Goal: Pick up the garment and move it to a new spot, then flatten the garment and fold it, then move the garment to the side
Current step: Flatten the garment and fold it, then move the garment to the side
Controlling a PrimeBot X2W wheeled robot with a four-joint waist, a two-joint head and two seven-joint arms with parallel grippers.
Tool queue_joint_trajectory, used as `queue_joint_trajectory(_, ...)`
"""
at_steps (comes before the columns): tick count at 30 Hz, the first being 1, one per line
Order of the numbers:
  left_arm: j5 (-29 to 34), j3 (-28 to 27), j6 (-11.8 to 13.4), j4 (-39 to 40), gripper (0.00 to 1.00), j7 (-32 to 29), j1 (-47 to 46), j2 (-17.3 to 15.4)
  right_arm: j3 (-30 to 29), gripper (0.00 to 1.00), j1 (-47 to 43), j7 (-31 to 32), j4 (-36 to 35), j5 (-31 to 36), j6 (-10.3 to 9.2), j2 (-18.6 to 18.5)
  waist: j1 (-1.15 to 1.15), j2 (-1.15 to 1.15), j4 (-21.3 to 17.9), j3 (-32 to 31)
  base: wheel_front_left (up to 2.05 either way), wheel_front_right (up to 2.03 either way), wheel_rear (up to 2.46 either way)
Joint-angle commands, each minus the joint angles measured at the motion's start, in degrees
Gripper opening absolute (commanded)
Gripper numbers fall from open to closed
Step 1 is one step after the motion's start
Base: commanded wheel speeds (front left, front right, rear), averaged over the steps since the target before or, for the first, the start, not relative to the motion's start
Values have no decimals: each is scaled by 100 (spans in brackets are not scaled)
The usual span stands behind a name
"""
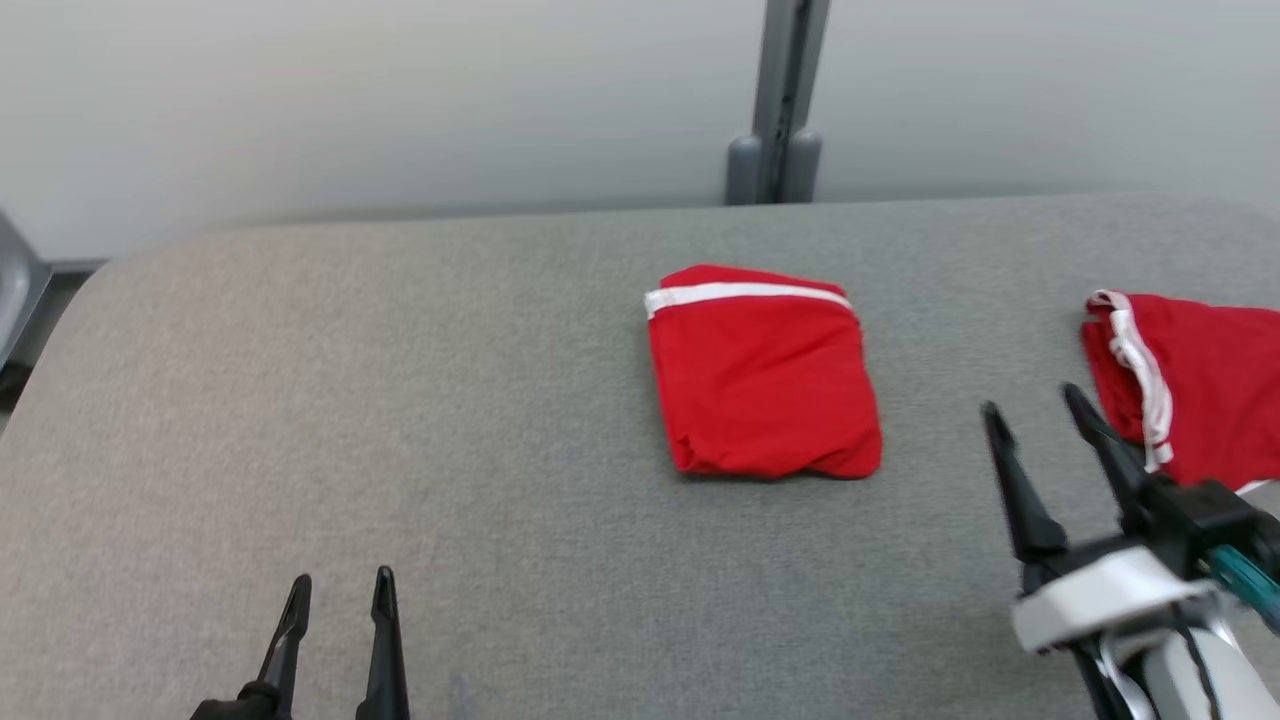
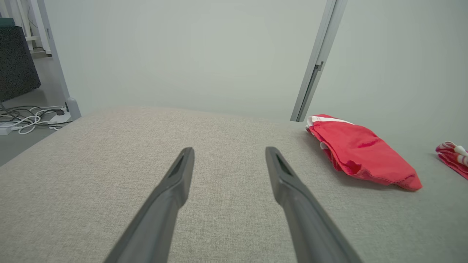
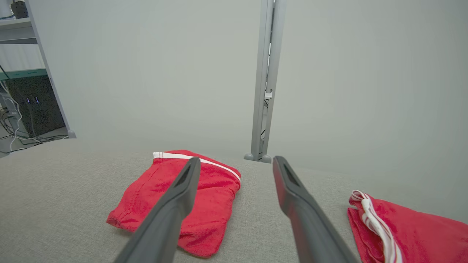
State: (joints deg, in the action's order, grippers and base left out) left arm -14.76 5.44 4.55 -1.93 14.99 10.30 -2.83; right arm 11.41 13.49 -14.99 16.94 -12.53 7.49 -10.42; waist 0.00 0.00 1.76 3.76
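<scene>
Presently the left gripper [image 1: 341,578] and right gripper [image 1: 1030,400] are standing apart, empty. Shifting the garment [image 1: 765,385] aside is likely needing a pinch through every layer.

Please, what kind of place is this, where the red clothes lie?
Probably a lab or test room, not a home: a grey cloth-covered table stands before plain partition panels joined by a metal post, with loose cables on the floor and a dark computer-like box.
</scene>
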Motion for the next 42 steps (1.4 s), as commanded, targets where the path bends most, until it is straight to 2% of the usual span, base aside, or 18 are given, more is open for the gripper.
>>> queue_joint_trajectory(1, 28, -67, -39, 23, 100, 25, 98, -21, -229, 100, -316, -25, -200, 86, 1, -45, 0, 0, -318, -352, 0, 0, 0)
queue_joint_trajectory(7, 125, -251, -131, 31, 100, 25, 342, -21, -963, 100, -1264, -24, -659, 314, 1, -20, 0, 0, -431, -477, 0, 0, 0)
queue_joint_trajectory(20, 143, -401, -183, -64, 100, 25, 574, -20, -1204, 100, -1843, -26, -478, 369, 1, 254, 0, 0, -349, -624, 0, 0, 0)
queue_joint_trajectory(25, 165, -320, -193, -34, 100, 25, 467, -22, -1120, 100, -1521, 5, -585, -107, 2, 262, 0, 0, -224, -552, 0, 0, 0)
queue_joint_trajectory(27, 152, -274, -187, -3, 100, 25, 415, -19, -1032, 100, -1219, 391, -647, -486, 1, 135, 0, 0, -161, -484, 0, 0, 0)
queue_joint_trajectory(28, 152, -274, -187, -3, 100, 25, 415, -19, -1032, 100, -1219, 391, -647, -486, 1, 135, 0, 0, -161, -484, 0, 0, 0)
queue_joint_trajectory(31, 166, -148, -222, 28, 100, 25, 300, -19, -750, 100, -608, 1562, -686, -1152, 2, -88, 0, 0, -27, -228, 0, 0, 0)
queue_joint_trajectory(34, 224, 55, -303, -9, 100, 25, -31, -20, -842, 100, 204, 2588, -490, -1726, 3, -282, 0, 0, 200, 203, 0, 0, 0)
queue_joint_trajectory(38, 218, 389, -339, -101, 100, 26, -461, -19, -995, 100, 1206, 3562, 293, -2076, 2, -195, 0, 0, 593, 691, 0, 0, 0)
queue_joint_trajectory(42, 135, 712, -297, -191, 100, 25, -888, -13, -1107, 100, 1890, 3914, 1226, -2061, 2, -215, 0, 0, 1005, 1040, 0, 0, 0)
